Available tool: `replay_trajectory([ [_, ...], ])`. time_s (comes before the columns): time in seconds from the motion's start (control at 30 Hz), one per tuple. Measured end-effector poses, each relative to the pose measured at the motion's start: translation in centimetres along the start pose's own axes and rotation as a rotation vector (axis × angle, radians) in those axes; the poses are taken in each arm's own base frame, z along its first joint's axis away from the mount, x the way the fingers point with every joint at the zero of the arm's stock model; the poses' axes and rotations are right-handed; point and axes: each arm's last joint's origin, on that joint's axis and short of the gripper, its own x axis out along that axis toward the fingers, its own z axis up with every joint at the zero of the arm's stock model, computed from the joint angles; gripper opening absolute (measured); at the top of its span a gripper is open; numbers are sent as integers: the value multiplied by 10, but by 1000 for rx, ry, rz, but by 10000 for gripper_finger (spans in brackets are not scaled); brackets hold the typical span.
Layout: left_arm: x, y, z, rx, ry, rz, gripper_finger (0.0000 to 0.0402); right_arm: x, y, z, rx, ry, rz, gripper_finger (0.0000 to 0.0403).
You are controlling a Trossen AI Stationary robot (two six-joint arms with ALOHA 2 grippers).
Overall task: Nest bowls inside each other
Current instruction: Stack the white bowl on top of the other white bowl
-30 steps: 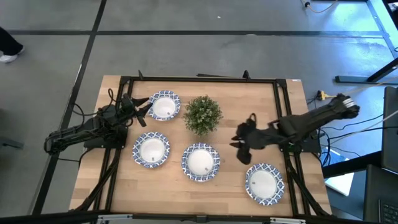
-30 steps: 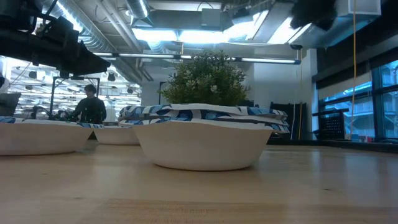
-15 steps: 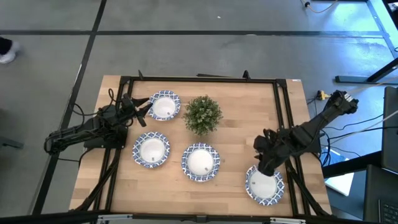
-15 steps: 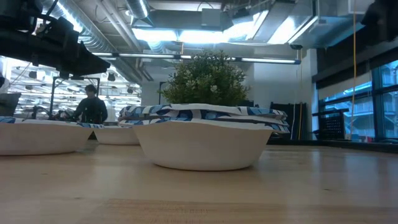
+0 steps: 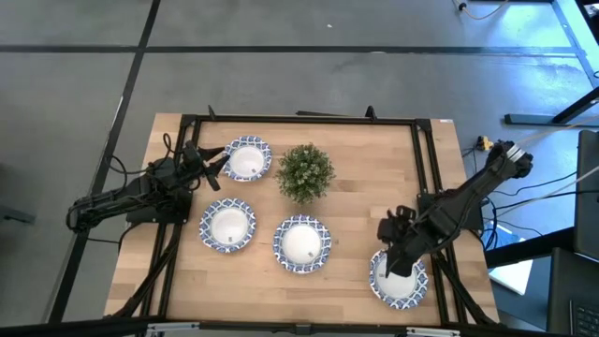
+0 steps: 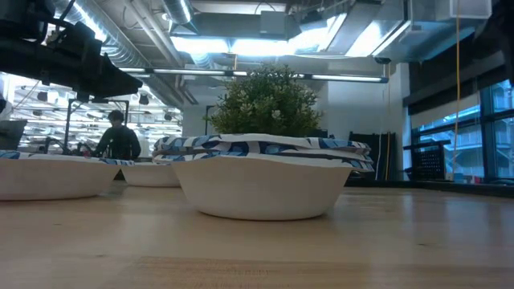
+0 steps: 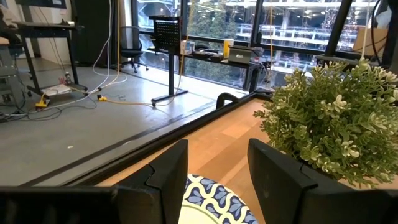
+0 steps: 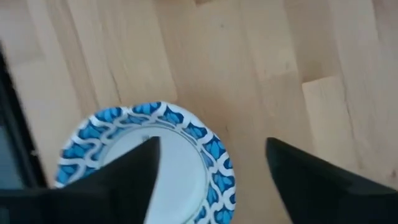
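Observation:
In the high view, blue-rimmed white bowls sit at four spots: one far left [image 5: 247, 158], one near left [image 5: 227, 225], a middle one [image 5: 301, 243] and one near right [image 5: 398, 281]. The low view shows the middle one as a nested stack [image 6: 261, 185]. My right gripper [image 5: 393, 255] hovers open above the near-right bowl [image 8: 180, 171]; in the right wrist view one finger stands over its inside and the other over bare table [image 8: 211, 168]. My left gripper [image 5: 215, 159] waits open beside the far-left bowl, whose rim [image 7: 211, 199] shows between its fingers [image 7: 217, 168].
A small green potted plant [image 5: 305, 171] stands at the table's far middle, between the far-left bowl and the right arm's side; it also fills the right side of the left wrist view [image 7: 329, 124]. A black frame rail [image 5: 299, 118] runs round the wooden table. Bare wood lies right of the plant.
My right gripper has swung from the table's middle right, beside the plant, toward the near edge, and now stands over the near-right bowl, pointing down. The left arm and all the bowls have kept still.

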Motion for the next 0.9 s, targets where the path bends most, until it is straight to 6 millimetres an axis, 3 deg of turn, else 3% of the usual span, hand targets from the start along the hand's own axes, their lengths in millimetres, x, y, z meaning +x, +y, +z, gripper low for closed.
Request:
replay_trajectory([
  [0.1,0,0,0,-20,0,0,161,10,6,-1,-63,30,-33,342],
  [0.23,0,0,0,-21,0,0,161,23,16,-7,-127,72,-80,369],
  [0.9,0,0,0,-21,0,0,161,53,37,-14,-14,119,-133,370],
])
